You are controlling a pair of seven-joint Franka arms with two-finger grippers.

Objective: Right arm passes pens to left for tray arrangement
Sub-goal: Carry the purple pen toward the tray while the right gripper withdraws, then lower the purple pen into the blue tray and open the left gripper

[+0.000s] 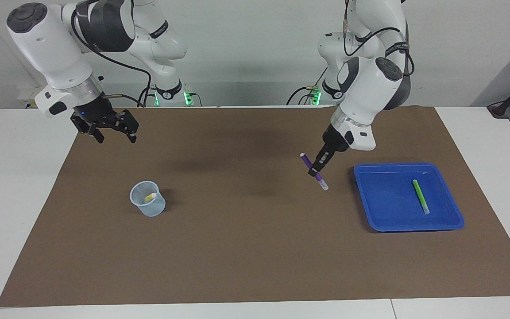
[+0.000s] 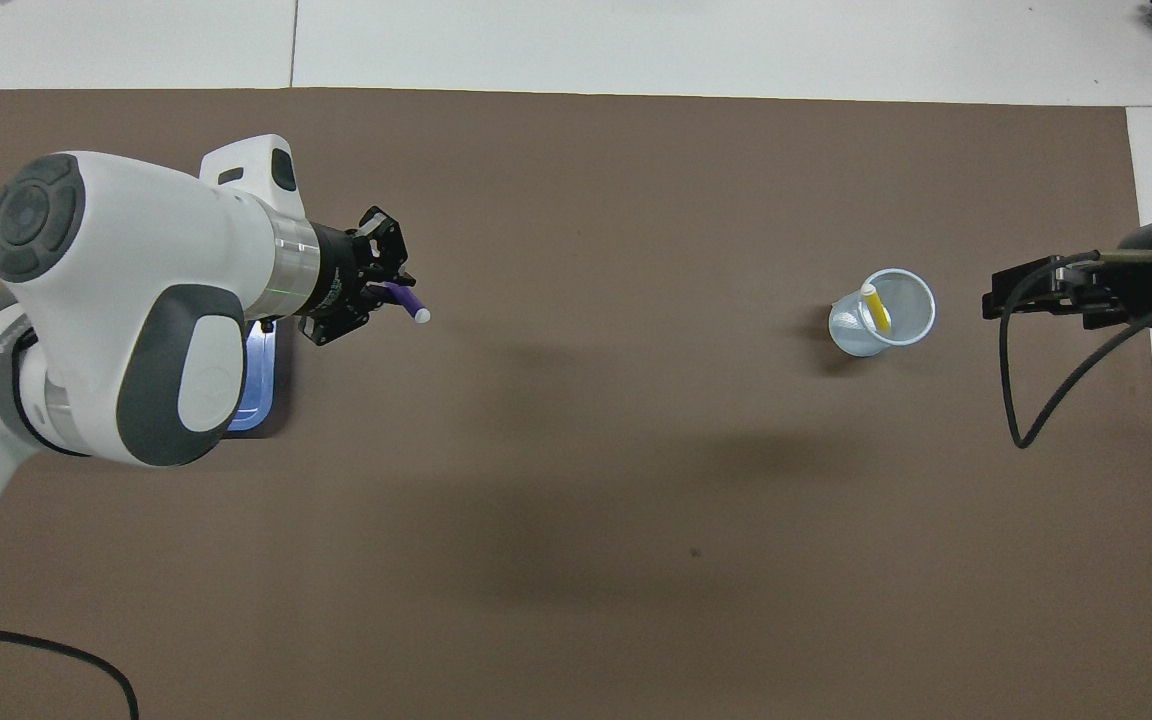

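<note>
You've got a purple pen (image 1: 314,172), green pen (image 1: 420,196) in a bright blue tray (image 1: 372,208), yellow pen (image 1: 150,196) in a clear cup (image 1: 148,205), plain brown mat (image 1: 255,248).

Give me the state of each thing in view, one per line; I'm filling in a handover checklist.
Left pincer: shut on the purple pen, raised over the mat beside the tray.
Purple pen: held, tilted, off the mat.
Right pincer: open, holding nothing, waiting over the mat's edge.
Green pen: lying flat in the tray.
Blue tray: holds only the green pen.
Yellow pen: leaning inside the cup.
Translucent cup: upright on the mat.
</note>
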